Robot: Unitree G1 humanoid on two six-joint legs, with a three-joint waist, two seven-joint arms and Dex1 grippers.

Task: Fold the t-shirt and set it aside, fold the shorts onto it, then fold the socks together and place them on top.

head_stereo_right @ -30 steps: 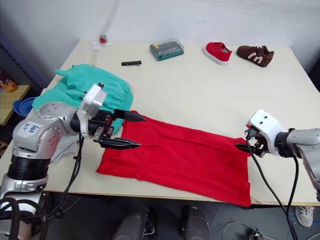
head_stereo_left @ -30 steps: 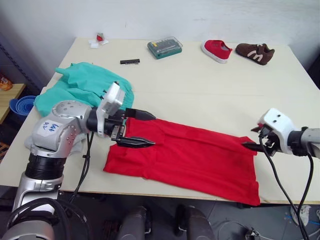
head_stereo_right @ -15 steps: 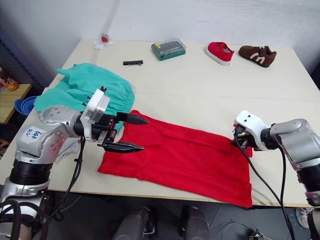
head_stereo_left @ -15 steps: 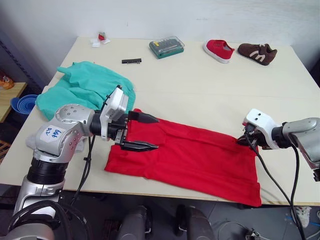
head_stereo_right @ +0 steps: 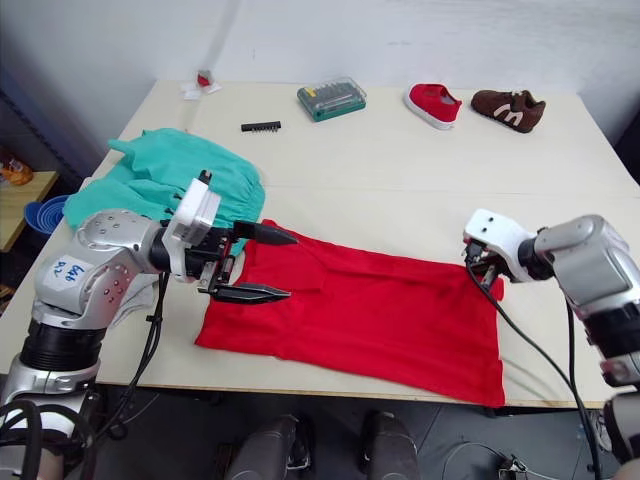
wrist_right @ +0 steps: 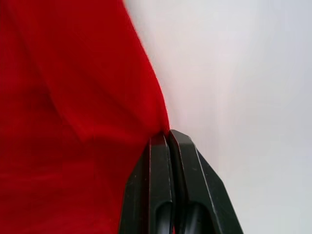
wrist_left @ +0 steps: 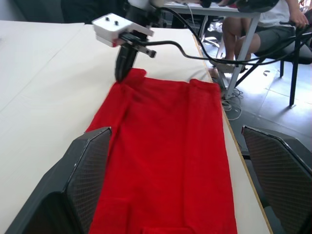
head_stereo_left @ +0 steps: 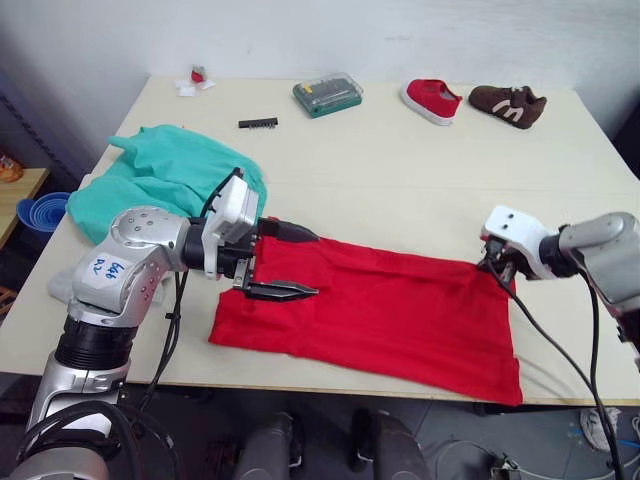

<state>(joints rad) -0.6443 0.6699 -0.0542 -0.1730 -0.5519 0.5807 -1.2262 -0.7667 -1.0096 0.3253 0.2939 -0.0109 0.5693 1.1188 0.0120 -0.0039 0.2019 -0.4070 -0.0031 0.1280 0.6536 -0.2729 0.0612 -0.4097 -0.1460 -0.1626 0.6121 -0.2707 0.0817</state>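
Cloth is all I have to work with: the t-shirt [head_stereo_left: 370, 315] lies flat and folded lengthwise across the near part of the table [head_stereo_left: 400, 170], running from my left side to my right. It looks thin, light and limp, so I judge it will sag and crease wherever I lift it and will drag rather than slide as one piece. My right gripper [head_stereo_right: 483, 266] has its two fingers pressed together at the far right corner of the shirt; the right wrist view shows the red edge running into the tips, so I take it I am pinching that corner. My left gripper [head_stereo_left: 287, 260] hovers spread wide over the opposite end, one finger above the far edge and one over the cloth, holding nothing. I should take the left far corner the same way, at the edge where the layers meet, so both lift evenly. A pinch through only one layer would let the fold fall open. The shorts [head_stereo_left: 165, 180] lie bunched on the left, just beside the shirt
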